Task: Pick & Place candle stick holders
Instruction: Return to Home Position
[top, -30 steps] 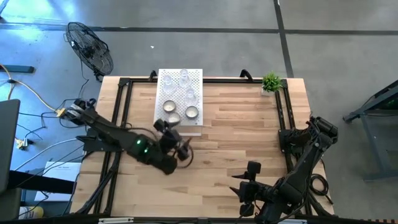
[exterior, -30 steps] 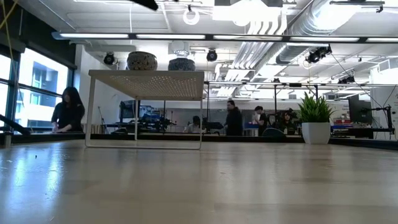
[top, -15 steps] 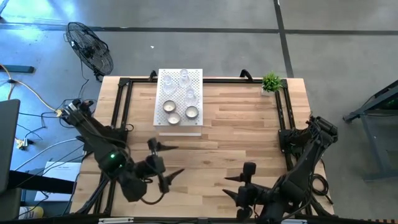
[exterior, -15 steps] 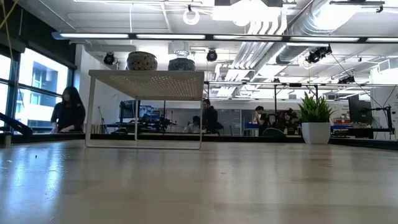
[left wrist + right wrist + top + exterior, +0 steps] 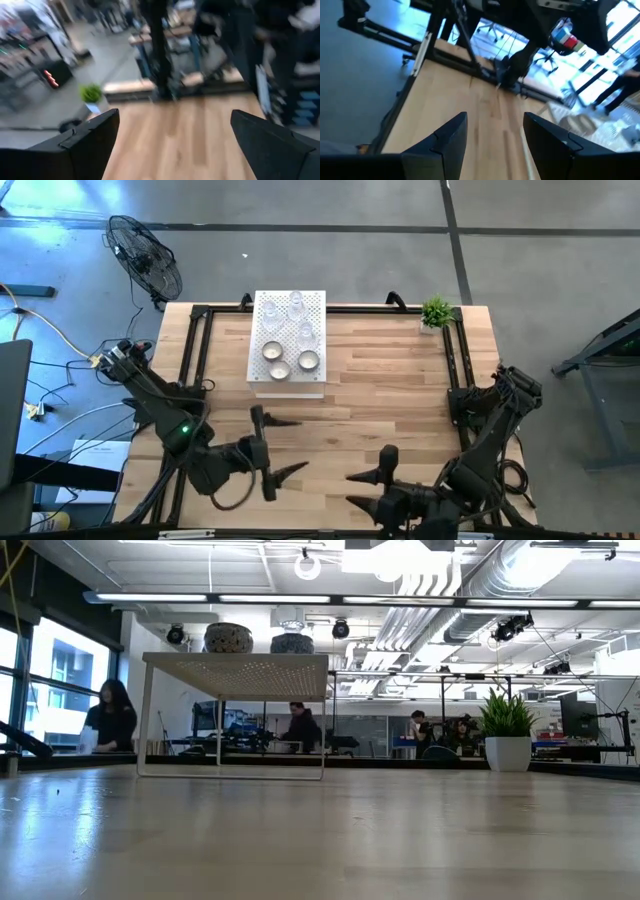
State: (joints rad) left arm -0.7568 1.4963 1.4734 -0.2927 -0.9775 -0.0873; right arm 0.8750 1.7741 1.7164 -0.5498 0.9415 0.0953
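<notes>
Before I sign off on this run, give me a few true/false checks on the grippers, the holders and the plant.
1. The left gripper is open and empty. True.
2. The right gripper is shut on a holder. False: it is open and holds nothing.
3. The candle stick holders are scattered over the bare table. False: all those in view sit on top of the white perforated shelf.
4. The green potted plant stands at the table's edge on the right arm's side. True.
</notes>
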